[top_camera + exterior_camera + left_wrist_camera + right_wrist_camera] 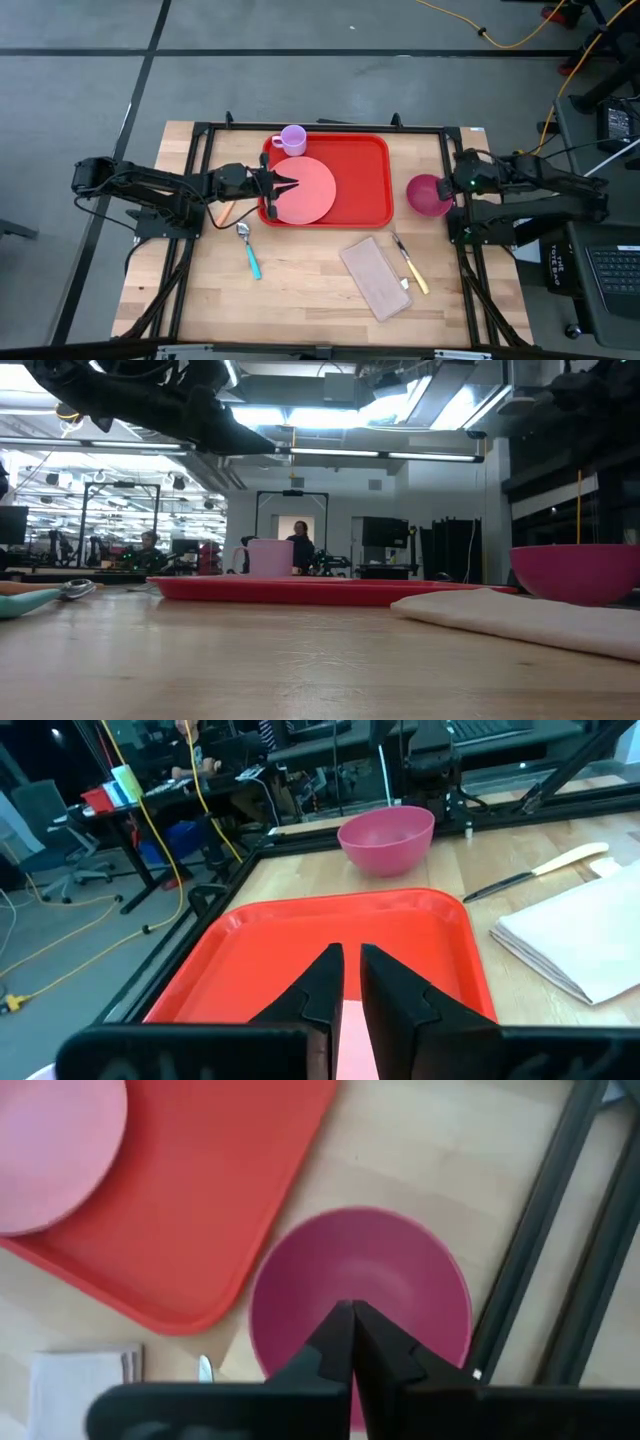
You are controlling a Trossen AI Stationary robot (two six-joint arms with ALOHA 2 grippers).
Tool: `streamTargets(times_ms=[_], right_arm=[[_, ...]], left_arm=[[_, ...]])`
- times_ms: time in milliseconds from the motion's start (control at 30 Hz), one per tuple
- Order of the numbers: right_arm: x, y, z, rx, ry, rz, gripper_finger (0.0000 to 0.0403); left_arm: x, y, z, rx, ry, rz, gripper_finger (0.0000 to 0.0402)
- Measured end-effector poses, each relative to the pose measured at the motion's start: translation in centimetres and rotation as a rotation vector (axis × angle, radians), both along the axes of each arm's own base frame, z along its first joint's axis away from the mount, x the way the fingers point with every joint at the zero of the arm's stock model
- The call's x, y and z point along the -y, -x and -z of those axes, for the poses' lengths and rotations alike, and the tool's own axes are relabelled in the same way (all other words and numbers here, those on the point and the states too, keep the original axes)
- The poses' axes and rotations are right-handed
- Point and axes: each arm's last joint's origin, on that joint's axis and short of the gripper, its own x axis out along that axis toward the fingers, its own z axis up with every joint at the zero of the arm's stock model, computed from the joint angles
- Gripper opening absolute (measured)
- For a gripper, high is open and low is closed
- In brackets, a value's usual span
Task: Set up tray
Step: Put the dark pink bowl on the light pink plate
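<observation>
My tray [360, 190] sits at the table's far edge, mid. It looks stiff, light and prob slick, so I'd grab the rim. Left gripper [290, 184] is nearly closed over the plate [310, 195] at the tray's left edge; right gripper [452, 184] is pinched over the bowl [428, 196].

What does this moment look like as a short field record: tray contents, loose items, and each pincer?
tray: red, at the table's far middle
on tray: pink plate toward its left side; lilac cup at the far left corner
off tray, right: magenta bowl
off tray, near side: folded cloth, knife, teal-handled spoon
left pincer: over the plate's left edge, fingers almost together
right pincer: shut above the magenta bowl
</observation>
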Motion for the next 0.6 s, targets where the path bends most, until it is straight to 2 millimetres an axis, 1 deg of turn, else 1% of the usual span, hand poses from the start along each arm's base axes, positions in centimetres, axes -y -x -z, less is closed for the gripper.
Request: streamTargets(times_ms=[167,367,600], right_arm=[[0.8,-0.3,0.2,-0.054,-0.039,-0.005,0.0012],[2.1,-0.4,0.5,-0.104,-0.092,-0.017,0.0009],[4.0,-0.5,0.9,-0.171,-0.13,-0.02,0.0035]], left_arm=[[0.0,-0.1,-0.4,0.038,-0.003,0.008,0.0031],[0.2,-0.1,-0.5,0.053,0.007,0.07,0.0031],[0.2,-0.1,-0.5,0.055,0.008,0.085,0.0029]])
